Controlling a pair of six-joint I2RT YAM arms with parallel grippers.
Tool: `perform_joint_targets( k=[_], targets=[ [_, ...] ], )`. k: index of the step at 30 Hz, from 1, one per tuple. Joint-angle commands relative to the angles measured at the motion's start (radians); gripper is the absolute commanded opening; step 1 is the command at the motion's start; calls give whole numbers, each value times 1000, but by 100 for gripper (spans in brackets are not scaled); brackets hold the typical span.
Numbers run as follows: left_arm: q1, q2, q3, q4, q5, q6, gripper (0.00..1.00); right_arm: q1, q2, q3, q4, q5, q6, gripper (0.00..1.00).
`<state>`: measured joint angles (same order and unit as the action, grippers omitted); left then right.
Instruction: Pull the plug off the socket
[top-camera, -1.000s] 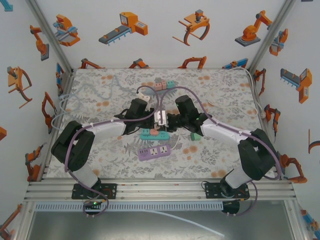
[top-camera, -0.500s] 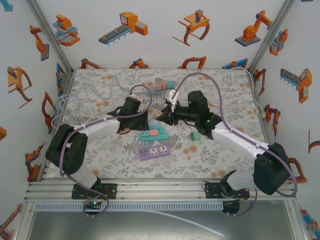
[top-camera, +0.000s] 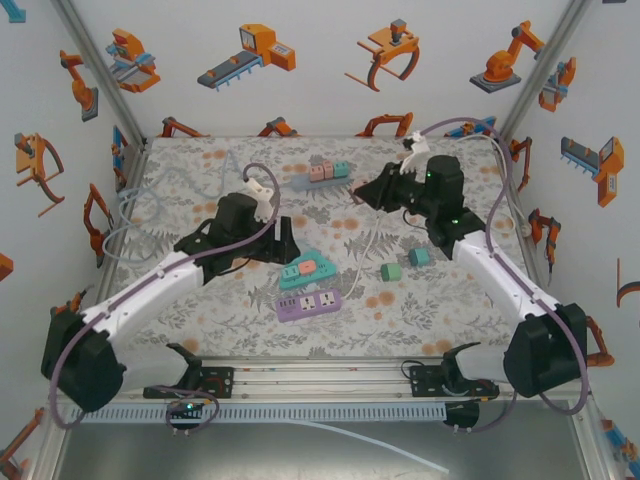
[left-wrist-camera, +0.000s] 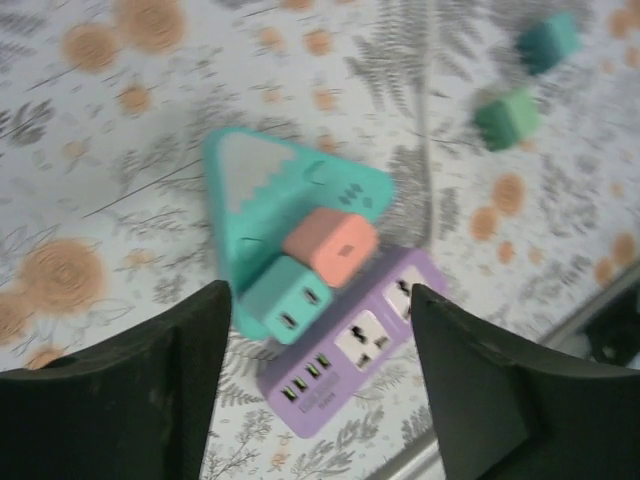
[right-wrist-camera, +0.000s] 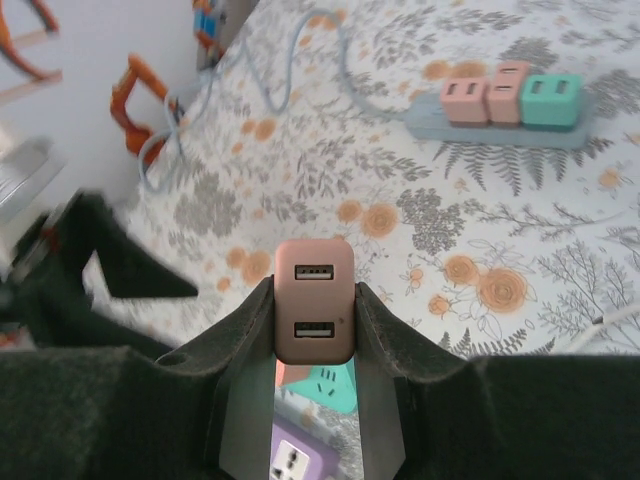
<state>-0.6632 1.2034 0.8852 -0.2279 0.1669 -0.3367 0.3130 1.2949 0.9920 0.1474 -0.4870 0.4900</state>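
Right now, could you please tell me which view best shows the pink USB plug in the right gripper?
Right wrist: the pink USB plug sits at centre, clamped in the right gripper, both ports facing the camera. From top external, it is too small to tell.

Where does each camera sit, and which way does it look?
Top external: high behind the arms, looking down on the table; both arms show, left gripper and right gripper included.
Left wrist: on the left arm, facing down at the teal power strip and purple power strip; its open fingers frame the bottom.
Right wrist: on the right arm, looking across the table over the pink USB plug pinched in its fingers.
Shared: all three views show the teal and purple strips.
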Motion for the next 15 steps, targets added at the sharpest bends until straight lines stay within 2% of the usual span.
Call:
perform_joint_targets(
  k=[1,4,6,10,15],
  targets=[
    [-52,-81,-28,58,170,68,75,-85,-17,-57,83,22,235,0],
    [-107,-139,-24,54,164,82,85,-169,6,-100,107,19,342,0],
    [-144,-168,-26,58,152,90,97,-216,27,-131,137,17,416,0],
    [-210,-226,-42,79,127,110,97,-257,79,-158,107,39,455,0],
    [-226,-278,-58,78,68,118,97,-259,138,-167,31,105,408,0]
  ],
)
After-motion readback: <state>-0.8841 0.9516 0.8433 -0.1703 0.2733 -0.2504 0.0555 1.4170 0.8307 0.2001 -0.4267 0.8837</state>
